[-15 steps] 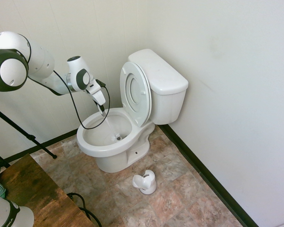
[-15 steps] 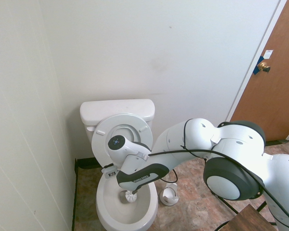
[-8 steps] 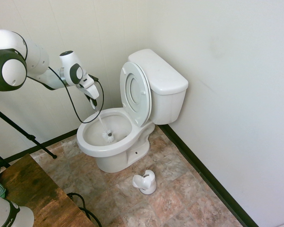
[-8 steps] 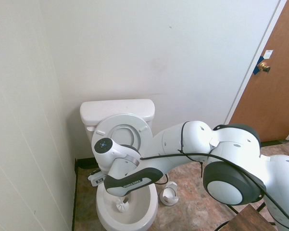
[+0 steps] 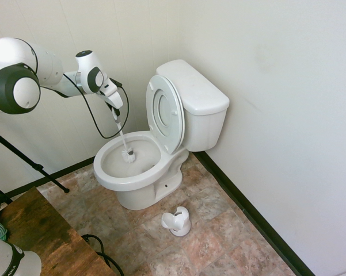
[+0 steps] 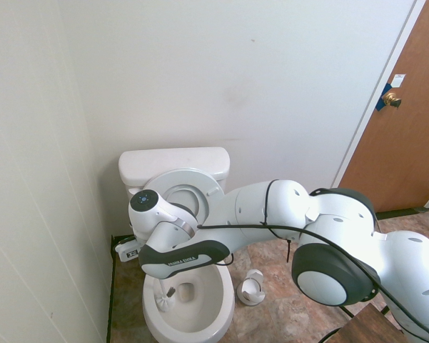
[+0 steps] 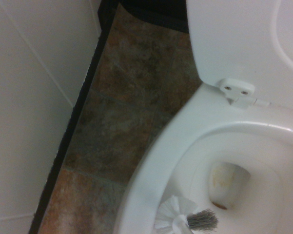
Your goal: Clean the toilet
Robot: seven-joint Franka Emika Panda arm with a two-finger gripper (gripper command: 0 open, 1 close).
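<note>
A small white brush holder (image 5: 177, 221) is seen standing on the mottled brown tile floor (image 5: 219, 241), apart from everything else. A dark baseboard (image 5: 247, 215) is run along the foot of the white walls. A wooden desk (image 5: 40, 236) is cut off at one lower corner. A brown door (image 6: 403, 128) with a brass knob (image 6: 392, 98) is shown at the edge of the second exterior view.

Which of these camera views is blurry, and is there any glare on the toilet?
Wrist view: soft throughout, the brush fuzzy. Both exterior views: sharp and evenly lit, soft daylight sheen on the toilet tank lid, no harsh glare; second exterior view bends the wall edges.
</note>
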